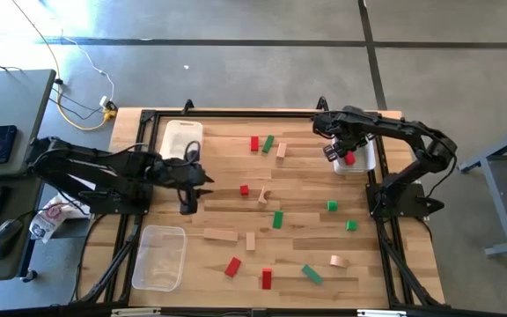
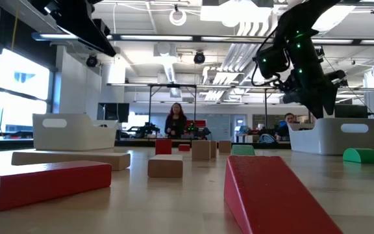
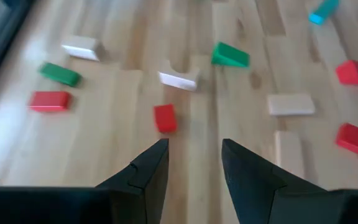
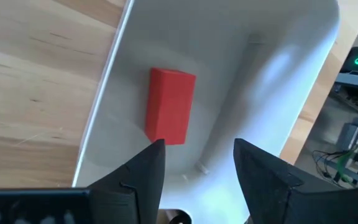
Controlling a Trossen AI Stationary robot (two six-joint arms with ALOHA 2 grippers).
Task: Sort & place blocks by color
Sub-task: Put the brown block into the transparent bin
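My right gripper (image 4: 197,155) is open and hovers over the white bin (image 1: 364,162) at the table's far right (image 4: 272,74). A red block (image 4: 169,106) lies flat on the bin's floor, below and ahead of the fingers (image 1: 349,158). My left gripper (image 3: 194,152) is open above the table's left middle (image 1: 199,183). It points toward a small red block (image 3: 165,118) that rests on the wood (image 1: 245,189). Red, green and bare-wood blocks lie scattered over the table.
A second white bin (image 1: 181,139) stands at the far left and a clear bin (image 1: 159,255) at the near left. Loose blocks include a green one (image 1: 277,219), a wooden one (image 1: 221,234), a red one (image 1: 266,278) and a teal one (image 1: 312,274). People show in the room behind.
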